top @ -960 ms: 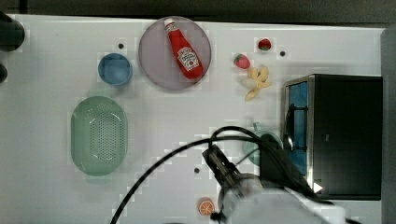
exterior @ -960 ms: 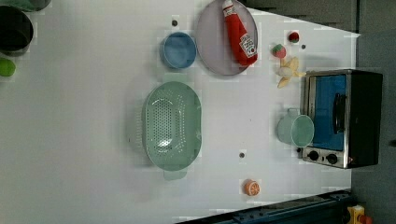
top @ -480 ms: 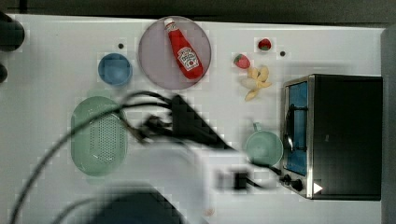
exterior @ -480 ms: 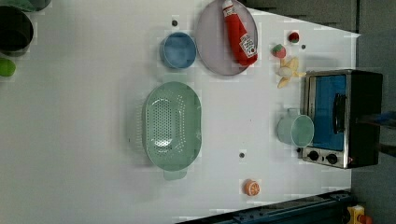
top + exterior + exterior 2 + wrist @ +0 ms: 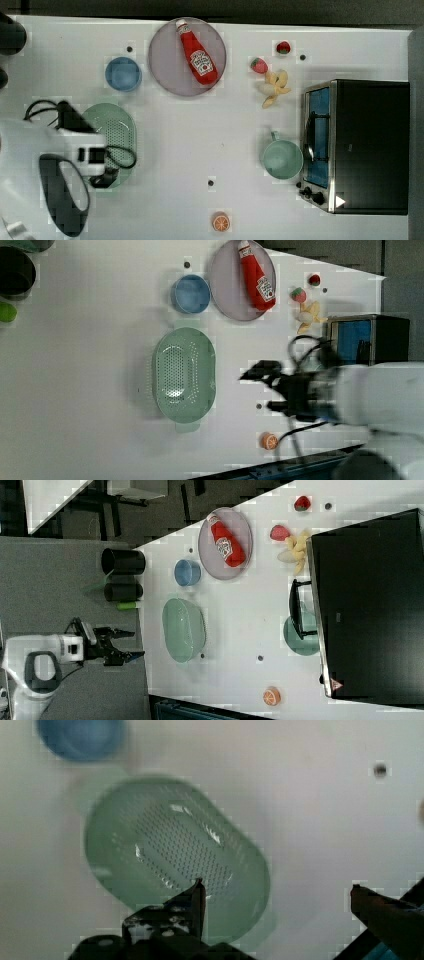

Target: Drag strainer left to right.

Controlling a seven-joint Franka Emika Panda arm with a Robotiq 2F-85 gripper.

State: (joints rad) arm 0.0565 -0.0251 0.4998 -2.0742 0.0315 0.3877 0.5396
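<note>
Above the table (image 5: 90, 370), the gripper (image 5: 277, 892) hangs with fingers spread apart over the mint-green strainer (image 5: 183, 373), grasping nothing.

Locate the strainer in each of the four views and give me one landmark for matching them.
Top view: the strainer lies at the top view's left, partly under the arm.
Left view: centre, fully visible.
Right view: left of centre.
Wrist view: mid-frame, beyond the open claw.
Landmark: the blue bowl sits just off one end of it in all four.
</note>
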